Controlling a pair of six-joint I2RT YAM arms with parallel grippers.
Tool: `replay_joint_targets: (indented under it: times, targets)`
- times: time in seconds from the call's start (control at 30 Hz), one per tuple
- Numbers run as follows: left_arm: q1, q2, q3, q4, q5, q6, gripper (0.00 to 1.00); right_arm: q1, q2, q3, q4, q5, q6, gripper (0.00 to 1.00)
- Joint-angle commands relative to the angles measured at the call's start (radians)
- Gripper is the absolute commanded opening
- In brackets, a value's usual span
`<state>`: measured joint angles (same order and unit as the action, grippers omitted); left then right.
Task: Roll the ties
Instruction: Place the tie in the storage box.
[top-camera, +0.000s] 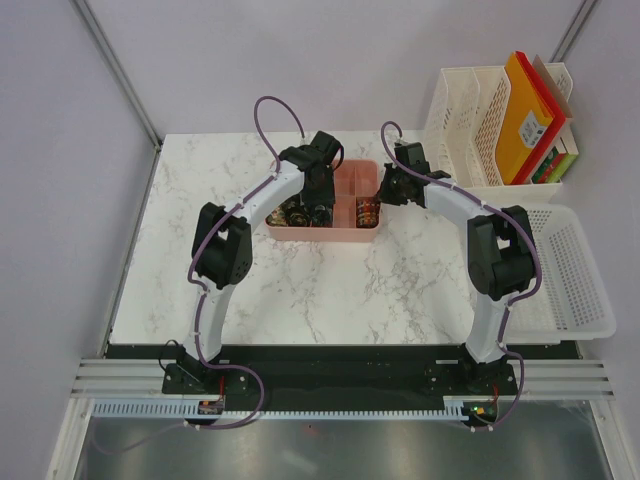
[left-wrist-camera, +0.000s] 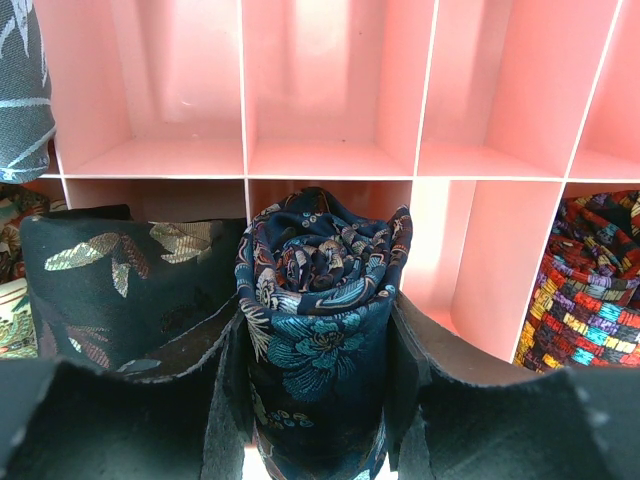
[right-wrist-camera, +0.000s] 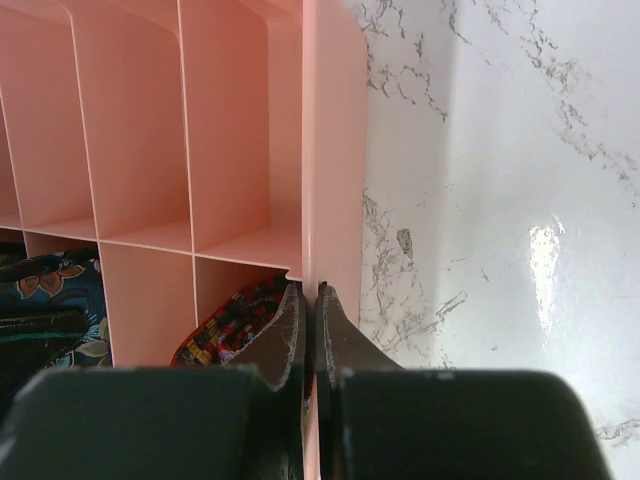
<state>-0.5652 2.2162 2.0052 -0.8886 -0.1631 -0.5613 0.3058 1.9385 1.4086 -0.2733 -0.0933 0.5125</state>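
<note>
On the marble bench (top-camera: 300, 290), the pink tray (top-camera: 330, 238) lies toward 12 o'clock of the middle, and both arms reach into or against it. The left pincer (left-wrist-camera: 318, 330) is clamped on the dark floral tie (left-wrist-camera: 315, 275), one finger pressed against each side of the coil. That tie is rolled into a tight spiral and stands upright with the spiral facing up, in a near-row compartment of the tray. Its lower end is hidden between the fingers, so it may or may not rest on the tray floor. At 9 o'clock of it, just beside it, sits a dark leaf-patterned tie (left-wrist-camera: 110, 290). At 3 o'clock, with one bare compartment between, lies a coiled multicoloured tie (left-wrist-camera: 590, 290). A grey-blue tie (left-wrist-camera: 20, 90) shows at the 10 o'clock corner of the left wrist view. The far row of compartments seen there holds nothing else. The right pincer (right-wrist-camera: 309, 300) is pinched onto the tray's outer side wall, with one finger inside the tray and the other outside over the bench. The multicoloured tie lies right against its inner finger. Off the bench, a white file rack (top-camera: 470, 120) with coloured folders stands at 1 o'clock, and a white mesh basket (top-camera: 575, 270) lies at 3 o'clock.
</note>
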Motion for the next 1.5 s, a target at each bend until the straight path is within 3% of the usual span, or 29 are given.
replay_joint_targets:
  times: [0.0, 0.27, 0.83, 1.47]
  targets:
    - [0.001, 0.03, -0.029, 0.023, 0.008, 0.008, 0.02, 0.027, 0.02, 0.013, -0.04, -0.077, 0.017, 0.0]
    - [-0.074, -0.01, 0.086, 0.017, -0.044, 0.066, 0.02, 0.026, 0.03, 0.009, -0.04, -0.069, 0.03, 0.0]
    - [-0.024, 0.007, -0.025, 0.0, -0.066, 0.037, 0.02, 0.027, 0.031, 0.006, -0.038, -0.069, 0.029, 0.0]
    - [-0.027, 0.088, -0.003, 0.0, -0.078, 0.012, 0.02, 0.027, 0.039, 0.007, -0.041, -0.071, 0.037, 0.0]
